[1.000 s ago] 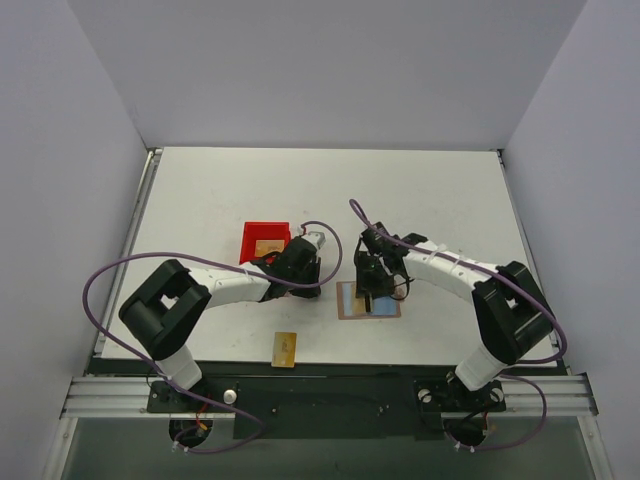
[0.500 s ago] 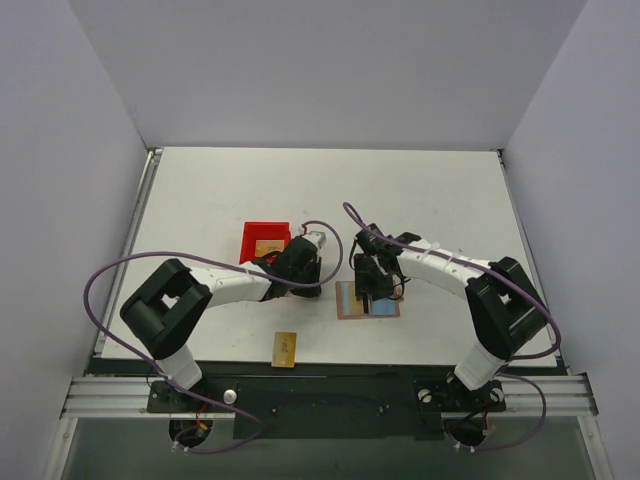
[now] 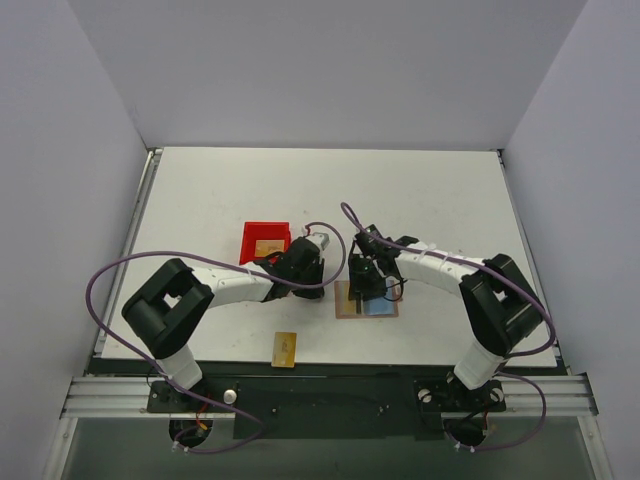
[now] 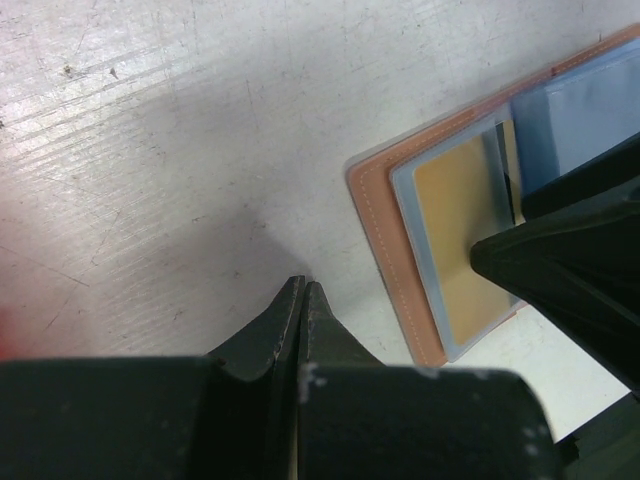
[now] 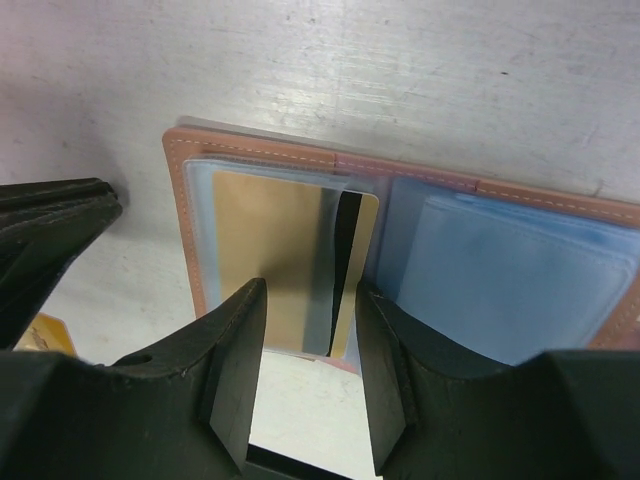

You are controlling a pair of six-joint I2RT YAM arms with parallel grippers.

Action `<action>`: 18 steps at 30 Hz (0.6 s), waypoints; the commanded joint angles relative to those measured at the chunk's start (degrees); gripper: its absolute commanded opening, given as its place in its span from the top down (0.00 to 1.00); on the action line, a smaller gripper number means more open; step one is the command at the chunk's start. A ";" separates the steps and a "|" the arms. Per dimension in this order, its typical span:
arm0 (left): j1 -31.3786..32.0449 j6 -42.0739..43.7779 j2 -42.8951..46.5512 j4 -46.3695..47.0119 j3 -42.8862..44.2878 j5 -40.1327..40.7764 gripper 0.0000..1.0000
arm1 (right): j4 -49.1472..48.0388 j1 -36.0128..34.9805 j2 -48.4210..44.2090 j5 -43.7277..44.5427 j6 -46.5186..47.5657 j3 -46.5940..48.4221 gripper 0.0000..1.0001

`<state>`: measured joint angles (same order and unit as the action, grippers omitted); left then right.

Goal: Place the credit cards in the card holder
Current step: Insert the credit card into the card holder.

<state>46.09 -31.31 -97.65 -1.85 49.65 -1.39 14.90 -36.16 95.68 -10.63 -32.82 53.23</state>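
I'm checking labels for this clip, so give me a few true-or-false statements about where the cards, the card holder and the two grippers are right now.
1. The card holder lies open on the table. True.
2. A gold card is partly tucked into one of its clear pockets. True.
3. The left gripper has its jaws wide open. False: they are shut, beside the card holder.
4. The red bin is empty. False: a second card lies in it.
5. The right gripper is shut tight. False: its jaws stand apart over the gold card.
6. A third card lies loose on the table near the arms' bases. True.
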 commanded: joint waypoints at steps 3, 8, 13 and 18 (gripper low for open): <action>0.41 -0.24 -1.41 0.00 1.33 -0.72 1.00 | -2.94 -0.31 1.00 -4.04 -0.32 -1.73 0.65; 0.41 -0.33 -1.32 0.09 1.24 -0.63 1.00 | -3.29 -0.40 1.26 -4.31 -0.32 -1.90 0.73; 0.50 -0.33 -1.23 0.18 1.07 -0.63 1.00 | -3.29 -0.31 1.53 -4.31 -0.14 -1.99 0.82; 0.41 -0.33 -1.06 0.00 1.15 -0.55 1.00 | -3.29 -0.31 1.09 -3.87 0.03 -2.17 0.84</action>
<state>46.15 -31.33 -97.73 -1.72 49.65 -1.63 10.68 -36.10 96.44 -14.46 -32.93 52.01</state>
